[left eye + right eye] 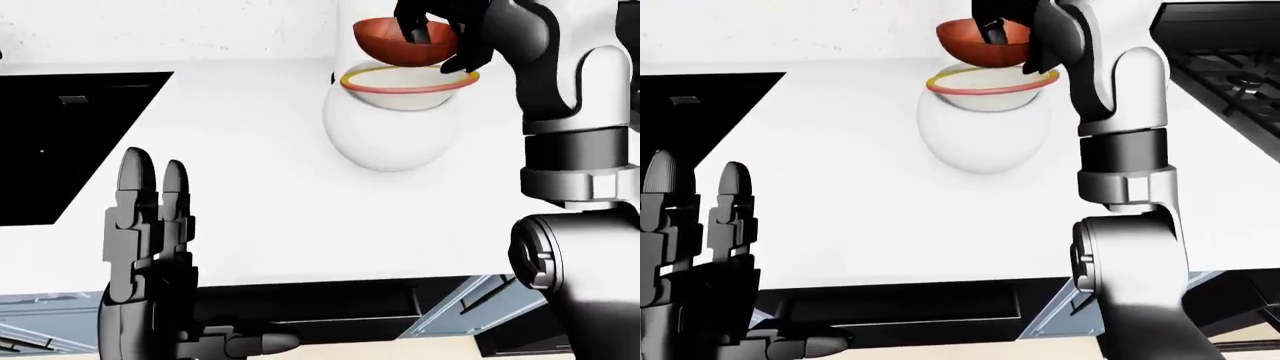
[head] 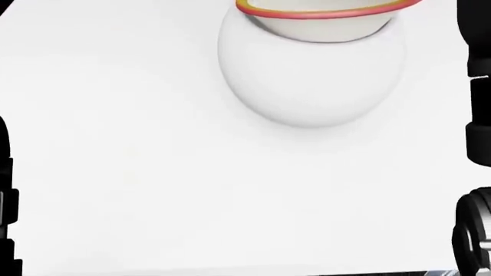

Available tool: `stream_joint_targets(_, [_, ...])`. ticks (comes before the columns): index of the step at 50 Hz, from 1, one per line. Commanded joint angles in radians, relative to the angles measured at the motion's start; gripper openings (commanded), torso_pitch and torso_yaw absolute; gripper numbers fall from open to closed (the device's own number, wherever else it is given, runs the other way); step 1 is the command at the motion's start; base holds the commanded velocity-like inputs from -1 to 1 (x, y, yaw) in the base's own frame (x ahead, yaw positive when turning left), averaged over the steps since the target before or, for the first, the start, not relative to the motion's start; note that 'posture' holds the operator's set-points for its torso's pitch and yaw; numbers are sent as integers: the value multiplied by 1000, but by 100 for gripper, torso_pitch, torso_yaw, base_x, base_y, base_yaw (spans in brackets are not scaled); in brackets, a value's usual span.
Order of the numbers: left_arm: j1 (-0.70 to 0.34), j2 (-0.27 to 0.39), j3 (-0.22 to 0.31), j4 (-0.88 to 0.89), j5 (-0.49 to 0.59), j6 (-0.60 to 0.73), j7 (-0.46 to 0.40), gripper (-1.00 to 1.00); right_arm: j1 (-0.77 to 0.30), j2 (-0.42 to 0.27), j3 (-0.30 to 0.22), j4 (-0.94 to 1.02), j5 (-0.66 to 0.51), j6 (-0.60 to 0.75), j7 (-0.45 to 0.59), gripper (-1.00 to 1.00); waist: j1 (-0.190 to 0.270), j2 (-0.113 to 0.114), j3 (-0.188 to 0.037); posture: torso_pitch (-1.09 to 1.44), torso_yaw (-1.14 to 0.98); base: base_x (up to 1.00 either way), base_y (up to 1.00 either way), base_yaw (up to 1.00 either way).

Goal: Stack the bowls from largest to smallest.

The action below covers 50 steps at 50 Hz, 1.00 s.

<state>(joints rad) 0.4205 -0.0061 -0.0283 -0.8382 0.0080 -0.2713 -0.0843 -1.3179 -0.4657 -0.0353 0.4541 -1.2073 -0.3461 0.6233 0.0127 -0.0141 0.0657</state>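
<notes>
A large white bowl (image 1: pixel 390 135) sits on the white counter (image 1: pixel 250 187). Nested in it is a mid-sized white bowl with a red and yellow rim (image 1: pixel 410 81). My right hand (image 1: pixel 440 37) is shut on a small red bowl (image 1: pixel 400 41) and holds it just above the rimmed bowl, at the top of the left-eye view. My left hand (image 1: pixel 150 225) is open and empty, fingers upright, at the lower left, far from the bowls. The head view shows only the two nested bowls (image 2: pixel 315 69).
A black sink (image 1: pixel 70 142) lies in the counter at the left. A black stove (image 1: pixel 1230 60) is at the right of the right-eye view. The counter edge and drawer fronts (image 1: pixel 330 307) run along the bottom.
</notes>
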Motion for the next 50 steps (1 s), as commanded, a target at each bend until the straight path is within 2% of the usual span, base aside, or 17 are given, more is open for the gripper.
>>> stream_joint_targets(1, [-5,0,0,-37,-2,-23,2,100,-45,-9,-23,-19,1,7,-50,-100,1,-1,-23,0,0,0,0,0])
stream_joint_targets(14, [-3,0,-1,-28,0,-32,0,100,-41,-1,-17,43,-29,-5,-103,-100,4,-2,-26,0,0,0,0,0])
stream_joint_targets(42, [-5,2,-5,-28,2,-30,4,100,-32,-7,-24,20,-34,-1,-104,-98,5,-2,-27,0,0,0,0,0])
stream_joint_targets(43, [-7,3,-5,-28,2,-28,4,100,-30,-7,-23,21,-37,0,-110,-85,5,-2,-27,0,0,0,0,0])
stream_joint_targets(44, [-7,3,-4,-29,1,-28,4,100,-30,-8,-23,22,-38,0,-110,-12,5,-2,-27,0,0,0,0,0])
stream_joint_targets(46, [-6,2,-5,-27,3,-30,4,100,-33,-10,-24,20,-37,1,-105,11,5,-2,-26,0,0,0,0,0])
stream_joint_targets(48, [-7,3,-5,-26,1,-29,4,100,-28,-9,-26,13,-36,3,-103,25,5,-2,-26,0,0,0,0,0])
stream_joint_targets(49, [-6,3,-5,-27,1,-30,4,100,-26,-9,-25,15,-38,4,-107,63,5,-2,-26,0,0,0,0,0])
stream_joint_targets(50, [-6,3,-5,-27,1,-30,4,100,-26,-9,-24,16,-38,4,-109,69,5,-2,-26,0,0,0,0,0])
